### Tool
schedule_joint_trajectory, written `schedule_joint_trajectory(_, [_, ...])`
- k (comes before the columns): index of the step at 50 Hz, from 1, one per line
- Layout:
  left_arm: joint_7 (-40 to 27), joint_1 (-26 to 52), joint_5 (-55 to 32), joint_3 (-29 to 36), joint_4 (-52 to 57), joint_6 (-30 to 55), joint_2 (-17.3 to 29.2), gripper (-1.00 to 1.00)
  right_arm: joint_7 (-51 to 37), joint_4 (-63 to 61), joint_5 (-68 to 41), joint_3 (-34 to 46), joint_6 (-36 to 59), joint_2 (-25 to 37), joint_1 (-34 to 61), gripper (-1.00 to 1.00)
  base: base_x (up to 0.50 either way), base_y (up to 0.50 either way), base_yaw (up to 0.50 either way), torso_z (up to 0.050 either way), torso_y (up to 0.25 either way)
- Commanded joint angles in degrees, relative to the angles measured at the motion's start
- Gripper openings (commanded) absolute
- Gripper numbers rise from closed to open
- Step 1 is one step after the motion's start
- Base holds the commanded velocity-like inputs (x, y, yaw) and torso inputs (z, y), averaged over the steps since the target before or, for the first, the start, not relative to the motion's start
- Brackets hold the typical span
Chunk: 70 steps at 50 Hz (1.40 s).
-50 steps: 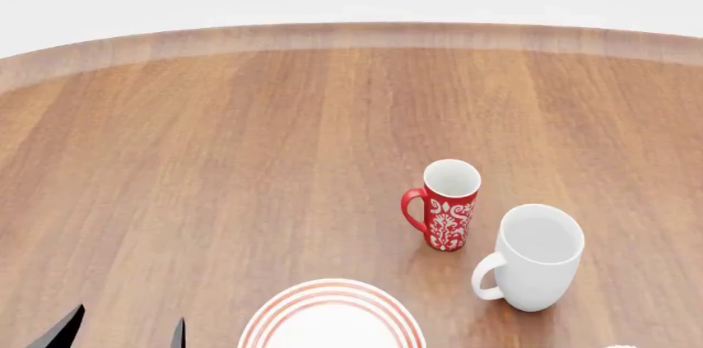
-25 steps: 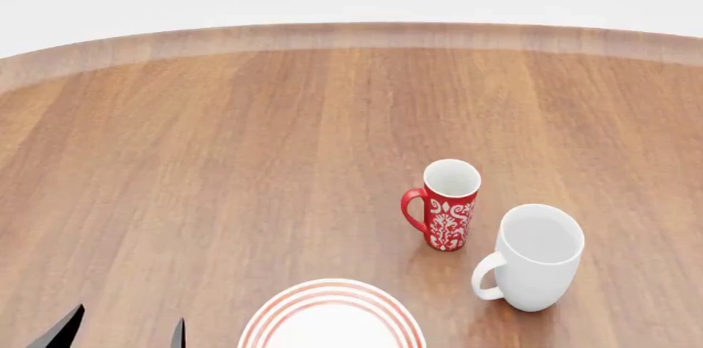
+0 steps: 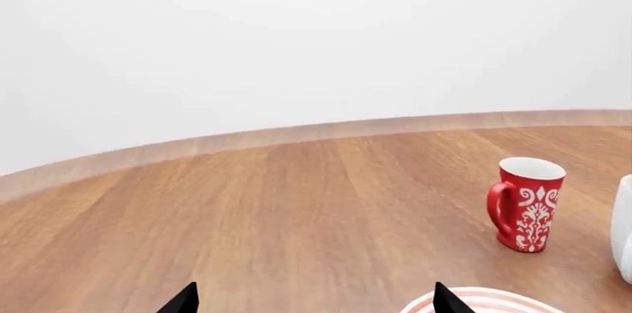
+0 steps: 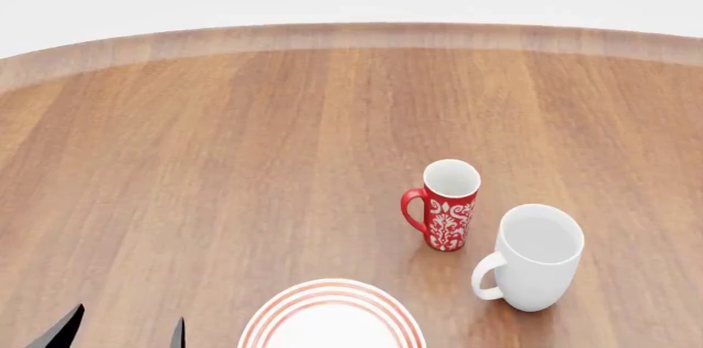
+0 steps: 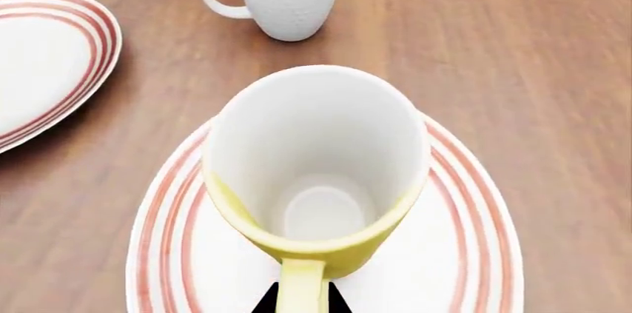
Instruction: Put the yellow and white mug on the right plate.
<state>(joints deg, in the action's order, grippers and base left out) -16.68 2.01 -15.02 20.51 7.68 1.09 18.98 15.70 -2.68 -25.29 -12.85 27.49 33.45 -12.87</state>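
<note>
Right pincer (image 5: 296, 300) clenched on the handle of the yellow and white mug (image 5: 316, 172), holding it over the right plate (image 5: 464, 254) for placement; contact unclear. Left pincer (image 3: 311, 300) released, idle above the surface (image 4: 220, 159).

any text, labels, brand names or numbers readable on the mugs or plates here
None: no readable text in any view.
The red mug bears only a white floral pattern, no letters.
The all-white mug is plain.
The yellow and white mug shows no print on what is visible.
The plate under it and the other plate carry only red rings.
</note>
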Motion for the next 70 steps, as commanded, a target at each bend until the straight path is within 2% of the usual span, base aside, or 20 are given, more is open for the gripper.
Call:
schedule_joint_trajectory(1, [-0.16, 0.04, -0.07, 0.13, -0.08, -0.14, 0.11, 1.0, 0.02, 1.65, 1.17, 0.8, -0.65, -0.52, 0.49, -1.0, 0.0, 0.0, 0.0, 0.0, 0.0])
schedule_joint_trajectory(3, [-0.19, 0.05, -0.1, 0.13, -0.12, -0.16, 0.13, 1.0, -0.5, 1.69, 1.43, 0.74, -0.59, -0.54, 0.64, -1.0, 0.0, 0.0, 0.0, 0.0, 0.0])
schedule_joint_trajectory(4, [-0.19, 0.06, -0.12, 0.14, -0.1, -0.19, 0.13, 1.0, -0.41, 1.7, 1.82, 1.27, -0.53, -0.37, 0.53, 1.0, 0.0, 0.0, 0.0, 0.0, 0.0])
schedule_joint_trajectory(10, [-0.3, 0.08, -0.16, 0.17, -0.07, -0.25, 0.21, 1.0, -3.1, 2.74, 2.84, 0.25, -0.6, -0.77, 1.55, 1.0, 0.0, 0.0, 0.0, 0.0, 0.0])
schedule_joint_trajectory(27, [-0.54, 0.16, -0.29, 0.39, 0.01, -0.22, 0.38, 1.0, -3.05, 1.69, 2.28, -0.14, -0.35, -0.43, 1.34, 1.0, 0.0, 0.0, 0.0, 0.0, 0.0])
schedule_joint_trajectory(38, [-0.75, 0.24, -0.41, 0.39, -0.03, -0.33, 0.51, 1.0, -2.18, -10.36, -2.19, -3.16, 2.87, 1.9, -0.94, 1.0, 0.0, 0.0, 0.0, 0.0, 0.0])
schedule_joint_trajectory(58, [-0.87, 0.3, -0.7, 0.69, -0.02, -0.26, 0.67, 1.0, -6.44, -28.87, -8.03, -11.13, 8.62, 5.28, -2.06, 1.0, 0.0, 0.0, 0.0, 0.0, 0.0])
schedule_joint_trajectory(68, [-1.02, 0.27, -0.68, 0.8, -0.23, -0.52, 0.71, 1.0, -9.53, -35.53, -5.05, -6.89, 10.02, 7.28, 0.13, 1.0, 0.0, 0.0, 0.0, 0.0, 0.0])
schedule_joint_trajectory(70, [-1.02, 0.26, -0.72, 0.84, -0.14, -0.58, 0.72, 1.0, -10.3, -36.37, -1.63, -4.12, 9.04, 8.35, 0.16, 1.0, 0.0, 0.0, 0.0, 0.0, 0.0])
